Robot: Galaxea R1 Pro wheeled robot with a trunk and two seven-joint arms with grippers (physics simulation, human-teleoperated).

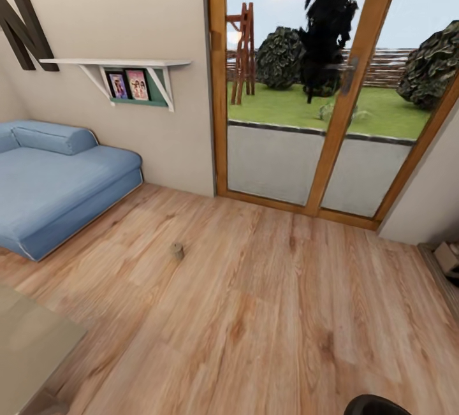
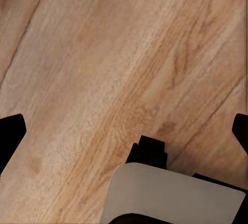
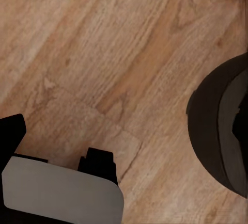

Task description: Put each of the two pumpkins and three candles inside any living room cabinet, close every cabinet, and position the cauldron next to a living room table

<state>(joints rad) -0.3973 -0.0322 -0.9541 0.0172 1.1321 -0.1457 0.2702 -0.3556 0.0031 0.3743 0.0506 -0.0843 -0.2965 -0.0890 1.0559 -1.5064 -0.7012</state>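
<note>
Wooden flooring (image 1: 268, 313) is spread across most of the head view, with the blue sofa (image 1: 57, 179) at the far left and the glass patio doors (image 1: 319, 102) beyond, so the living room is being crossed. A small tan-grey cylinder, taken to be a candle (image 1: 176, 250), is seen standing alone on the floor, right of the sofa's near corner and well apart from it. A glossy grey corner of the table (image 1: 29, 338) is seen at the near left. A pale item, too small to name, is glimpsed at the far right edge.

From the left wrist view, bare planks are seen below the left gripper (image 2: 124, 128); its dark fingertips (image 2: 11, 131) are set wide apart at the picture's edges, and nothing is held between them.

From the right wrist view, the right gripper is seen only in part: both dark fingertips are shown, set wide apart, so it is open. A round dark body (image 3: 222, 126), judged to be the cauldron, is beside it.

The step in hand is judged to be the approach to a candle. Next, the base would have to be brought closer and a gripper lowered around the candle.
</note>
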